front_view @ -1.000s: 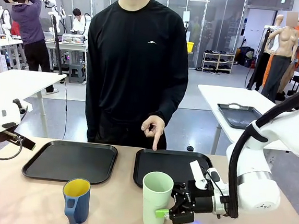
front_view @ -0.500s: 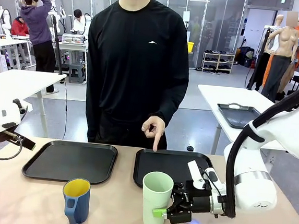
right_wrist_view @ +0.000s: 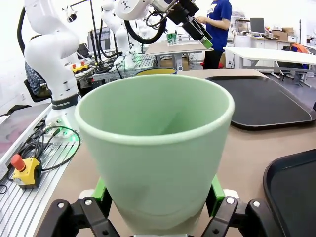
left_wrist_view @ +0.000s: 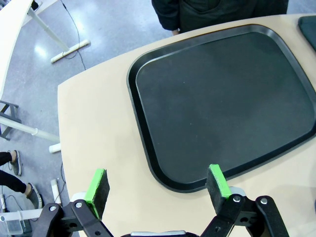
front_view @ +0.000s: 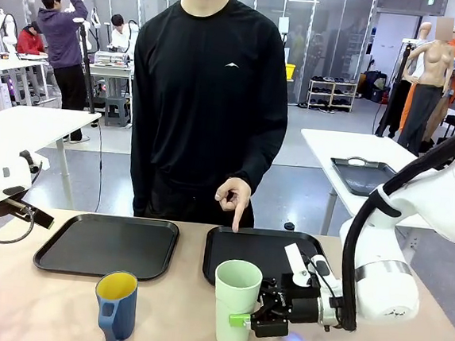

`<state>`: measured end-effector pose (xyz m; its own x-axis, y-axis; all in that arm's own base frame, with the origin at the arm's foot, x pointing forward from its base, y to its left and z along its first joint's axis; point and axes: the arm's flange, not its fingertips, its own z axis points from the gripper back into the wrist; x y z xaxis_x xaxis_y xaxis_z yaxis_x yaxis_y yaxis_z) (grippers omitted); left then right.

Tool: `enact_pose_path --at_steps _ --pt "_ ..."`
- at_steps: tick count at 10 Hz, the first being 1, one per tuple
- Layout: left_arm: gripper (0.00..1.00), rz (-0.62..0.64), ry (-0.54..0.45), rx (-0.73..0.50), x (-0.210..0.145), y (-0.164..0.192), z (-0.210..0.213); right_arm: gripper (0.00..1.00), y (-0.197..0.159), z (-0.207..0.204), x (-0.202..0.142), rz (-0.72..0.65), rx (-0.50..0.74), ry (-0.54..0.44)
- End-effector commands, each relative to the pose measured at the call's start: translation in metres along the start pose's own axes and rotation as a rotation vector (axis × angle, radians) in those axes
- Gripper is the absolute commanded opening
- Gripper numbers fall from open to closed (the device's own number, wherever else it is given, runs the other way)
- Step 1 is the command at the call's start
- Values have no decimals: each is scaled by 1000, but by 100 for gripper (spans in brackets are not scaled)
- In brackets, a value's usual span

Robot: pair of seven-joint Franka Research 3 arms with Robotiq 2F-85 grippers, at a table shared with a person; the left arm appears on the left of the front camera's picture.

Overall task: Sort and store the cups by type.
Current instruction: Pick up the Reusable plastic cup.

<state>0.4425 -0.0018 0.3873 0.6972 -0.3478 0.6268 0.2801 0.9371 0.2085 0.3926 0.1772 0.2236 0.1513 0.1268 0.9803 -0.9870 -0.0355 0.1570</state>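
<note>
We've got the right gripper (front_view: 242, 318) clamped low on the tall mint tumbler (front_view: 237, 293) by the tabletop's (front_view: 174, 321) near edge, so on the lift we risk it tipping or slipping between the pads (front_view: 236, 320).

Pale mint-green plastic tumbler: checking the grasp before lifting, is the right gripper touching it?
Touching. Right wrist view: the right gripper has its green pads pressed on both sides of the pale mint-green plastic tumbler, no gap visible.
</note>
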Motion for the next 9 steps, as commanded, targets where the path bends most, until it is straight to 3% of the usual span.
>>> enact_pose_path --at_steps 1,5,9 --pt "100 -4 0 1 0 1 0 71 8 6 27 -10 1 42" --pt "100 -4 0 1 0 1 0 71 16 53 97 66 -46 48" --pt "100 -4 0 1 0 1 0 71 -11 95 137 77 -124 -7"
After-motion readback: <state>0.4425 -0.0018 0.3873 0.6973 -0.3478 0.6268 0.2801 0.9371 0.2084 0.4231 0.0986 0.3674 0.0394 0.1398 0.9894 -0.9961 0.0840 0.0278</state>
